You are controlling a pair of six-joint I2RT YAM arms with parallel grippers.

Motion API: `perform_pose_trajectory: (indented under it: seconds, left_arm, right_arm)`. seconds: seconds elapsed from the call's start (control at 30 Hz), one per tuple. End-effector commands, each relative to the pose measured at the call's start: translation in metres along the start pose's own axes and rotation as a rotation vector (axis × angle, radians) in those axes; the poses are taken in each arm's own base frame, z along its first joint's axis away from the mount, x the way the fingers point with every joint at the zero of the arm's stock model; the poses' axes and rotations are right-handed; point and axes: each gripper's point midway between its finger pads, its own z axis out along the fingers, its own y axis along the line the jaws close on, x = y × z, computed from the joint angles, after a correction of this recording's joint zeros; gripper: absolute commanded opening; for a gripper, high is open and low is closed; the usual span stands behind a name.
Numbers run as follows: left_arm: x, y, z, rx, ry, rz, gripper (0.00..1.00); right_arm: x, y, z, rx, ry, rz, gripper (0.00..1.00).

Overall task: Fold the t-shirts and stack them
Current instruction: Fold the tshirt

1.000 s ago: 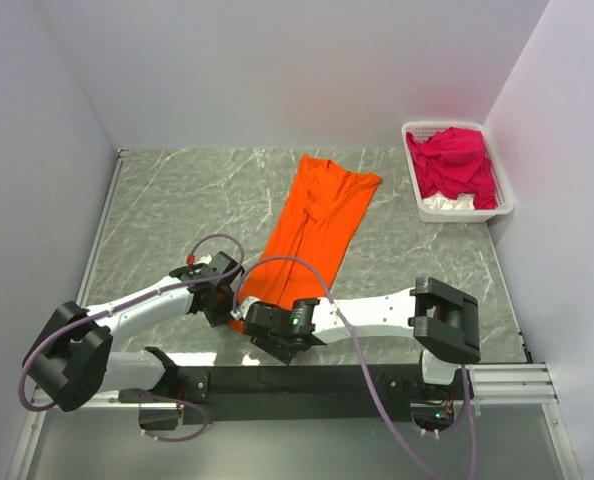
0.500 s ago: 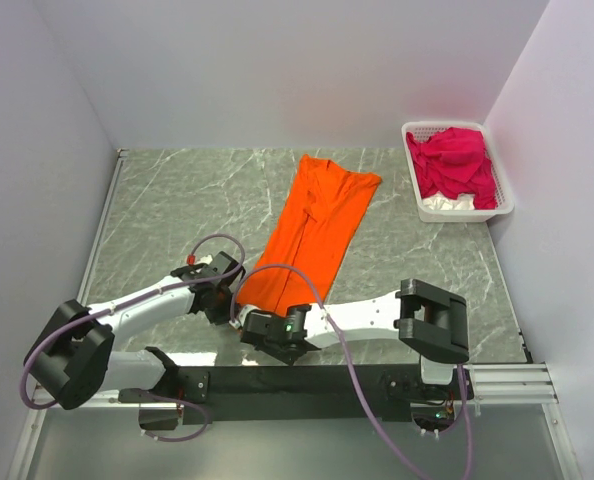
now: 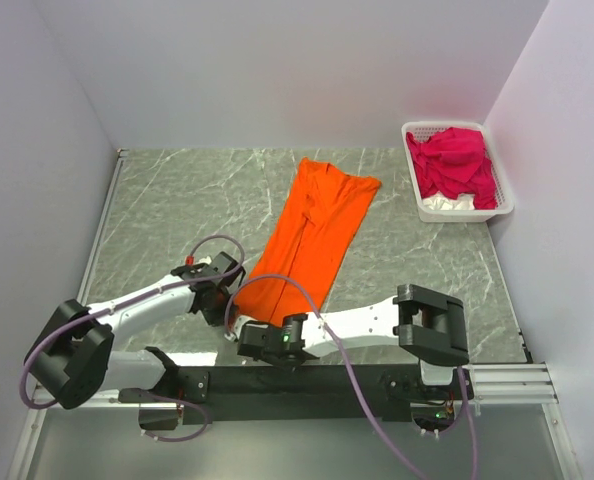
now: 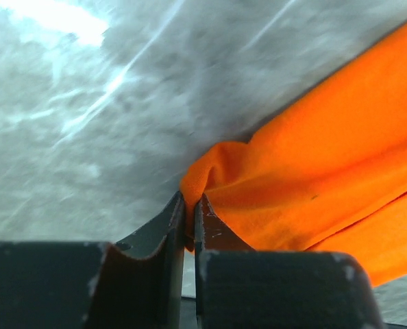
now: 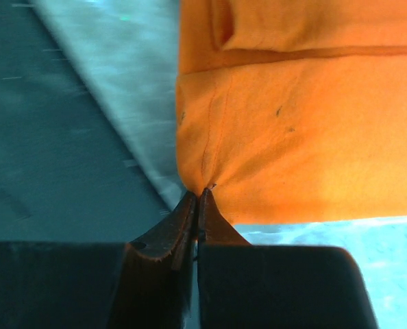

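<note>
The orange t-shirt (image 3: 312, 230) lies folded lengthwise in a long strip on the marble table, running from mid-back toward the front. My left gripper (image 3: 229, 297) is shut on its near left hem corner; the cloth bunches between the jaws in the left wrist view (image 4: 258, 192). My right gripper (image 3: 245, 328) is shut on the near hem corner beside it, pinching the orange cloth (image 5: 292, 137) at its tip. Magenta-pink t-shirts (image 3: 455, 162) lie heaped in the basket at back right.
A white slotted basket (image 3: 509, 205) stands at the back right by the wall, with white cloth under the pink. White walls close in the table's left, back and right. A black rail (image 3: 307, 382) runs along the near edge.
My right gripper has come down slightly and closed on the shirt's near hem. The left arm has barely moved.
</note>
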Motion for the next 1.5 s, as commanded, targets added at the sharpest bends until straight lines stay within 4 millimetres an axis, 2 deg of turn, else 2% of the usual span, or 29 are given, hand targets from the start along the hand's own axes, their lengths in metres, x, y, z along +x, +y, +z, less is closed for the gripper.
perform_pose_trajectory:
  seconds: [0.0, 0.13, 0.23, 0.37, 0.4, 0.47, 0.5, 0.63, 0.7, 0.77, 0.9, 0.97, 1.17, 1.33, 1.47]
  left_arm:
    - [-0.001, 0.015, -0.015, -0.052, -0.012, 0.003, 0.08]
    - [-0.005, 0.024, -0.031, -0.044, -0.042, -0.018, 0.08]
    - [-0.016, 0.02, -0.044, -0.032, -0.087, -0.019, 0.09]
    - [-0.034, -0.003, -0.055, -0.007, -0.118, 0.007, 0.1]
    - [-0.042, -0.016, -0.063, 0.022, -0.135, 0.007, 0.1]
    - [-0.05, -0.03, -0.063, 0.027, -0.143, 0.03, 0.09]
    - [-0.06, -0.043, -0.07, 0.049, -0.164, 0.026, 0.09]
    - [-0.085, -0.071, -0.069, 0.05, -0.188, 0.043, 0.09]
    - [-0.099, -0.09, -0.075, 0.092, -0.208, 0.033, 0.09]
    - [-0.107, -0.101, -0.07, 0.094, -0.204, 0.036, 0.09]
    - [-0.131, -0.135, -0.069, 0.153, -0.233, 0.045, 0.08]
    - [-0.139, -0.144, -0.066, 0.164, -0.239, 0.049, 0.08]
    - [-0.167, -0.175, -0.059, 0.224, -0.272, 0.054, 0.07]
    - [-0.17, -0.192, -0.047, 0.26, -0.258, 0.082, 0.06]
    - [-0.174, -0.199, -0.037, 0.276, -0.272, 0.082, 0.06]
  right_arm:
    - [-0.025, 0.032, -0.036, -0.151, -0.082, -0.029, 0.0]
    - [-0.039, 0.05, -0.055, -0.232, -0.13, -0.039, 0.0]
    - [-0.042, 0.042, -0.058, -0.206, -0.147, -0.023, 0.0]
    - [-0.038, 0.007, -0.053, -0.108, -0.123, 0.025, 0.0]
    - [-0.039, -0.006, -0.056, -0.091, -0.131, 0.053, 0.0]
    - [-0.038, -0.023, -0.059, -0.066, -0.144, 0.082, 0.0]
    - [-0.038, -0.034, -0.065, -0.052, -0.16, 0.104, 0.0]
    - [-0.036, -0.094, -0.073, 0.043, -0.189, 0.217, 0.0]
    - [-0.036, -0.113, -0.078, 0.077, -0.205, 0.244, 0.0]
    - [-0.035, -0.136, -0.079, 0.115, -0.217, 0.269, 0.0]
    - [-0.032, -0.168, -0.078, 0.186, -0.213, 0.279, 0.0]
    - [-0.028, -0.187, -0.077, 0.246, -0.2, 0.277, 0.0]
    - [-0.024, -0.222, -0.071, 0.353, -0.175, 0.281, 0.0]
    - [-0.021, -0.244, -0.063, 0.413, -0.15, 0.284, 0.0]
    - [-0.019, -0.251, -0.052, 0.425, -0.132, 0.287, 0.0]
